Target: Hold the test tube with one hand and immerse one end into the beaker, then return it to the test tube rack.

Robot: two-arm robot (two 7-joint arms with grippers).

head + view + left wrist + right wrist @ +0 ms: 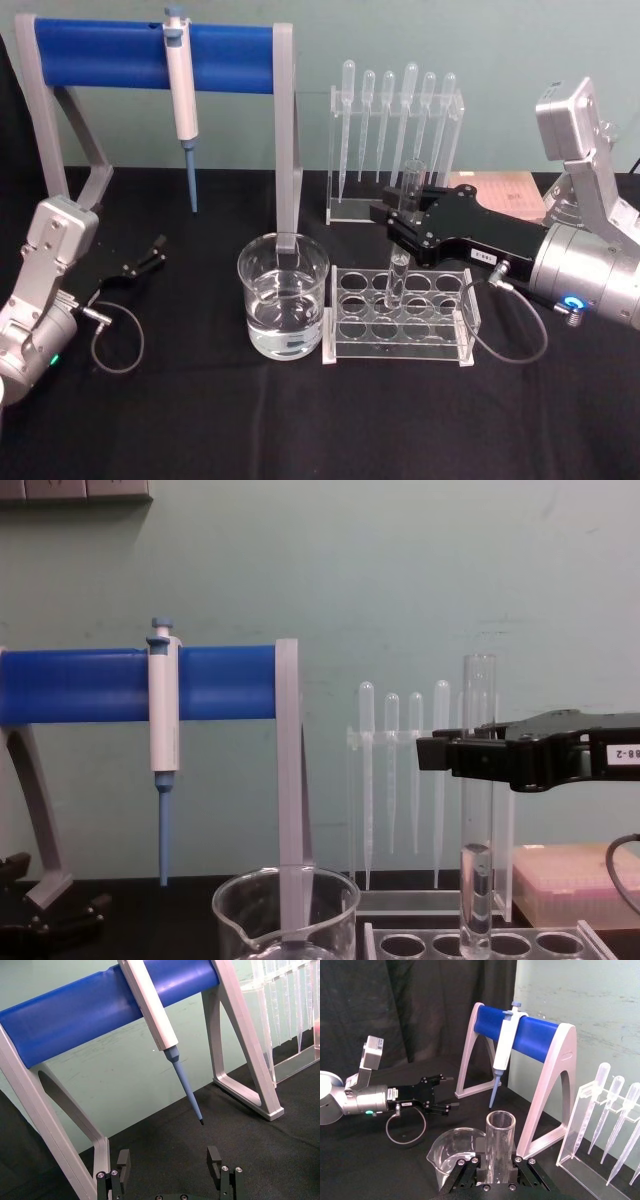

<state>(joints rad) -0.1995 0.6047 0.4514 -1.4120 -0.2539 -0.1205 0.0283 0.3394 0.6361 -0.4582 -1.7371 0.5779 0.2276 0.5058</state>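
The test tube (399, 270) is held upright with its lower end just above the clear tube rack (400, 322). My right gripper (400, 222) is shut on the test tube's upper part, reaching in from the right. In the chest view the test tube (477, 880) passes through the right gripper (470, 755), and its open top rises above the fingers. The right wrist view shows the test tube (499, 1145) between the jaws, with the beaker (452, 1152) just beyond. The beaker (283, 300), partly filled with clear liquid, sits left of the rack. My left gripper (155, 250) rests open at the far left.
A grey stand with a blue bar (100, 52) holds a hanging pipettor (182, 100) at the back left. One stand leg (288, 200) rises just behind the beaker. A clear holder of plastic pipettes (395, 130) stands behind the rack. A pink box (505, 190) lies at the back right.
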